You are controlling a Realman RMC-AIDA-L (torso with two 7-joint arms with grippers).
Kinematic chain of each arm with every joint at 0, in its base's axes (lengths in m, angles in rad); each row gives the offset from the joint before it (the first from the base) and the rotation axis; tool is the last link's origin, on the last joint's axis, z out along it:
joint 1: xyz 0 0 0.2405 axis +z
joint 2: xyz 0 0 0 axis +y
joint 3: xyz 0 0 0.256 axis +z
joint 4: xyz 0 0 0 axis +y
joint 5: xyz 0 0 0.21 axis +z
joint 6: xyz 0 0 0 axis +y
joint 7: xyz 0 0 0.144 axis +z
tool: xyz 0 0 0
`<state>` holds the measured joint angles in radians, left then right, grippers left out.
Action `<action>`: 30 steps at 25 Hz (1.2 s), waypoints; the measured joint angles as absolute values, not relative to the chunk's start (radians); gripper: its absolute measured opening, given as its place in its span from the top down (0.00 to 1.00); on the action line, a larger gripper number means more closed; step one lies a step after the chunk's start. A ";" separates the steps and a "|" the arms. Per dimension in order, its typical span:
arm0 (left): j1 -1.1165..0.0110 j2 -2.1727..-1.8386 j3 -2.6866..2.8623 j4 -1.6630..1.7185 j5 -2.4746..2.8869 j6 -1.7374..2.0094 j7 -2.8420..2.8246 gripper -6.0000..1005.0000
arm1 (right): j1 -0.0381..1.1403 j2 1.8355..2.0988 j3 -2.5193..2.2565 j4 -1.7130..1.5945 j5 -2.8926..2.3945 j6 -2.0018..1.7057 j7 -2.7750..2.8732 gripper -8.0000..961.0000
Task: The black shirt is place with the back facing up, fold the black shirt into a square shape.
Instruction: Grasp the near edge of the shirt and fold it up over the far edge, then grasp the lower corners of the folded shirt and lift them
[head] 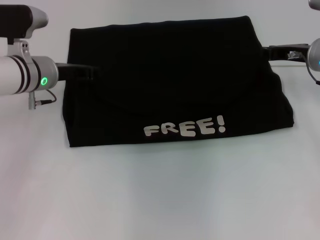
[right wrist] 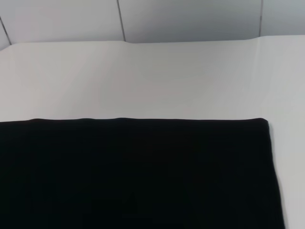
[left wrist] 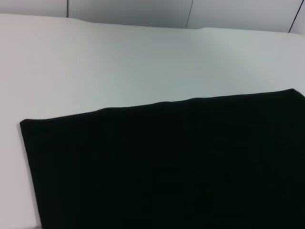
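Both grippers' jaws merge with the black shirt point(head: 175, 75) — state unreadable.

The head view looks forward and down from above at the white table point(head: 160, 200), with the whole black shirt point(head: 175, 80) in sight. Each wrist view sits low and close over the shirt point(left wrist: 167, 167) point(right wrist: 138, 171), facing across the table toward a paneled wall point(right wrist: 190, 19). All three views share the shirt's cloth and the table beyond it.
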<state>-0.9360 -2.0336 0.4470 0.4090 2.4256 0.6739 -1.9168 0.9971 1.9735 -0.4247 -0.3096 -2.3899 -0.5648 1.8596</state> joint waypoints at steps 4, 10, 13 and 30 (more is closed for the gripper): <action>-0.936 -2.035 0.454 0.390 2.431 0.635 -1.923 0.73 | 0.991 1.979 -0.422 -0.317 -2.386 -0.543 1.858 0.77; -0.931 -2.036 0.456 0.384 2.432 0.592 -1.936 0.54 | 0.967 1.982 -0.427 -0.345 -2.278 -0.559 1.806 0.58; -0.923 -2.036 0.457 0.385 2.431 0.557 -1.960 0.46 | 0.950 1.981 -0.427 -0.359 -2.216 -0.600 1.776 0.47; -0.709 -2.112 0.463 0.741 2.397 0.973 -2.011 0.17 | 0.829 1.987 -0.429 -0.488 -2.179 -0.854 1.757 0.35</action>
